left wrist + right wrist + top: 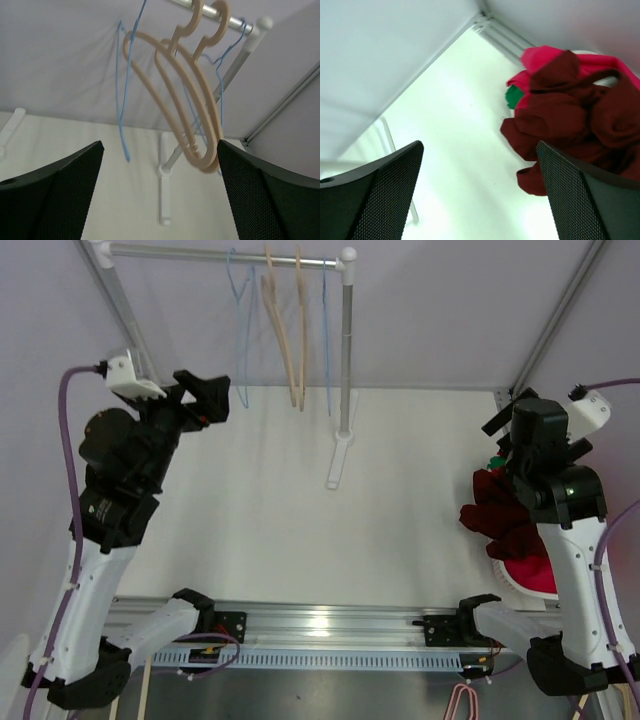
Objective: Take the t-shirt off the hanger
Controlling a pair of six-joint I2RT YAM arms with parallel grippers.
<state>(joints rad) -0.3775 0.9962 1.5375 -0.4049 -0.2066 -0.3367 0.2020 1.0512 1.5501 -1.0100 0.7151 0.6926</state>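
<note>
The hangers on the rack rail (pixel 230 254) are all bare: two beige hangers (pixel 285 330) and thin blue wire hangers (pixel 240 330). No t-shirt hangs on any of them. A crumpled dark red garment (pixel 505 515) lies on a clothes pile at the right edge of the table. My left gripper (pixel 218 400) is open and empty, raised left of the hangers. In the left wrist view it (pixel 160 150) faces the beige hangers (pixel 190 100) and a blue hanger (pixel 122 100). My right gripper (pixel 503 420) is open and empty above the pile. In its wrist view it (pixel 480 150) is left of the red garment (pixel 570 125).
The pile holds pink cloth (pixel 545 55) and a green piece (pixel 512 96) in a white basket (pixel 520 585). The rack's post (pixel 346 360) and foot (pixel 338 460) stand mid-table. A metal rail (pixel 320 625) runs along the near edge. A pink hanger (pixel 462 702) lies below it.
</note>
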